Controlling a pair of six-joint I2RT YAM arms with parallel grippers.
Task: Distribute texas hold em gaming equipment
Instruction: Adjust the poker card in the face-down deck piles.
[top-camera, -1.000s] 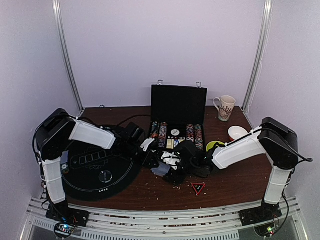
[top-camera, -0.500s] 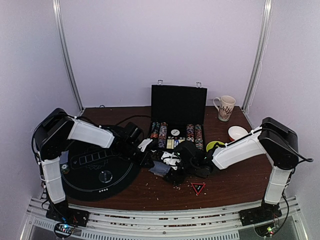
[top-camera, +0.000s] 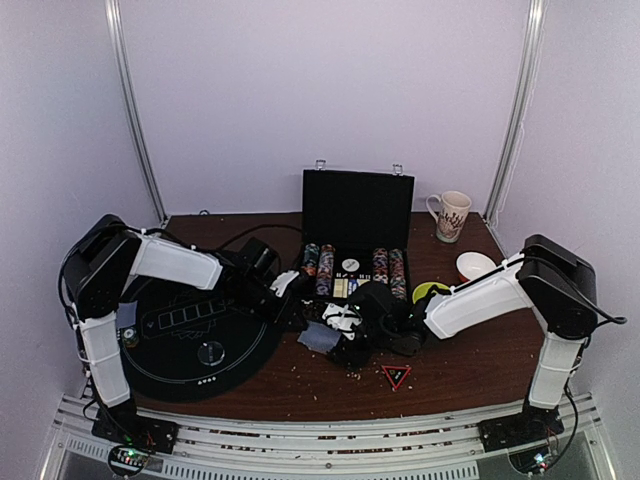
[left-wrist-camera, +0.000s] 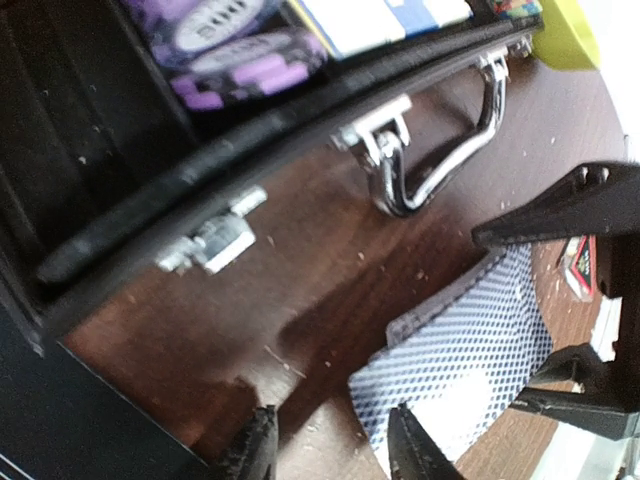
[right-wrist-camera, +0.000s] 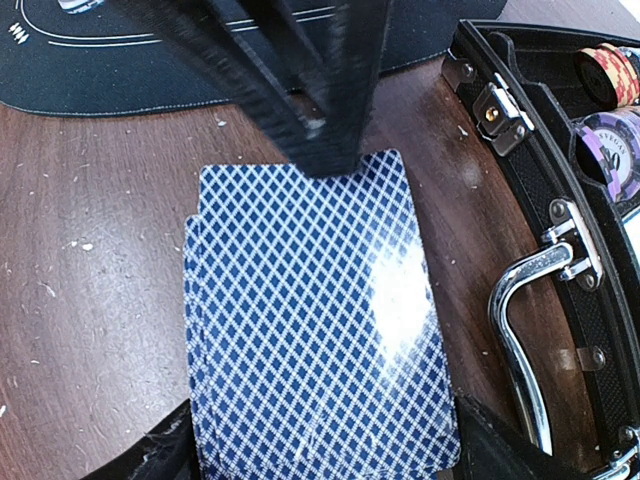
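Over the table, right tool clamps the deck, left tool parted alongside.

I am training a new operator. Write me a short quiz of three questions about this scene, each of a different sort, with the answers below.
1. True or false: the case has its lid shut.
2. What is held above the wood just in front of the case? A. a pair of dice B. the deck C. a spoon
3. What colour is the round mat?

Key: 1 false; 2 B; 3 black.
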